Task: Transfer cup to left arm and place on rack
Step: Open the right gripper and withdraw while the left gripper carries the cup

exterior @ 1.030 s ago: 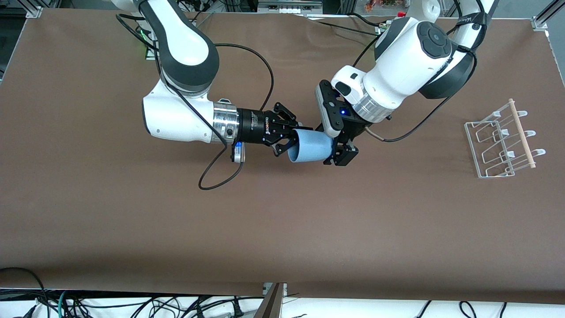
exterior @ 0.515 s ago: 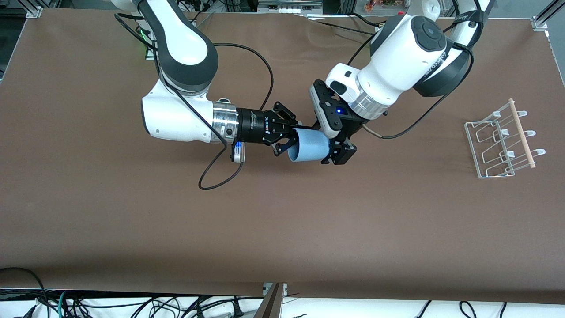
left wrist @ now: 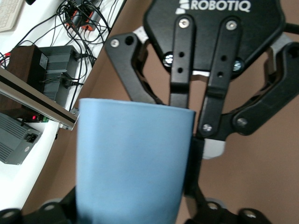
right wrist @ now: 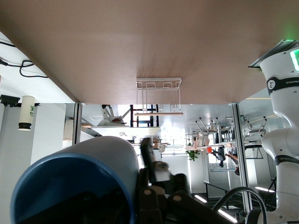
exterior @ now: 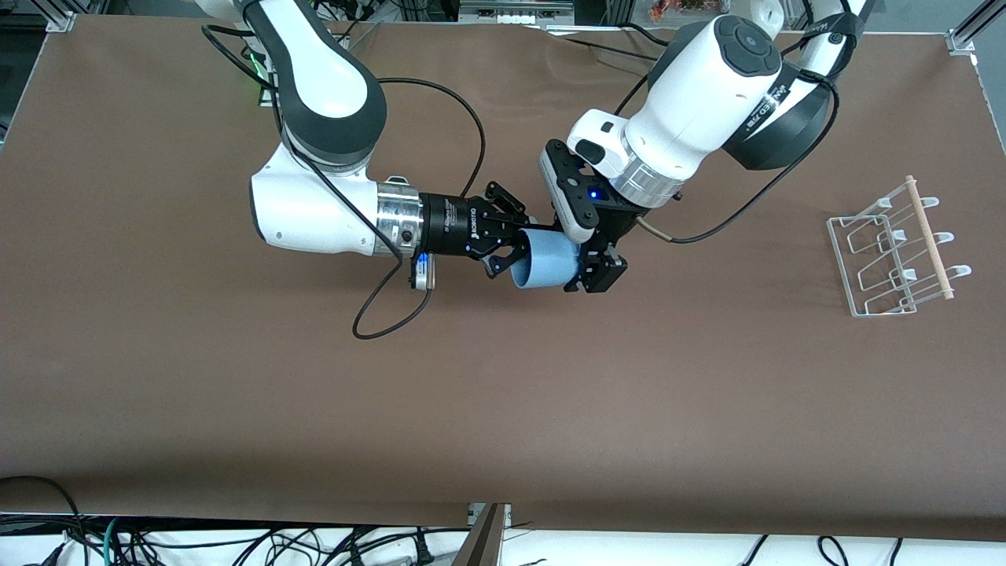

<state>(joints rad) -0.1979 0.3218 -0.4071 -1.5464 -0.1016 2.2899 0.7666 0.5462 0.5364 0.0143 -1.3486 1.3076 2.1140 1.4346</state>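
Step in hand: handover, mid-table, nearer robots' edge
- right gripper (exterior: 515, 242) pinches cup (exterior: 545, 262) at rim, cup held on its side above table
- left gripper (exterior: 595, 270) at cup base, fingers straddle it; closure cannot tell
- rack (exterior: 896, 250) near left arm's end, well apart

Next, by judgement: confirm left grip before right gripper releases

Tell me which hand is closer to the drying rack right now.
Left. The left hand is at the cup's base, on the side toward the drying rack; the right hand grips its rim.
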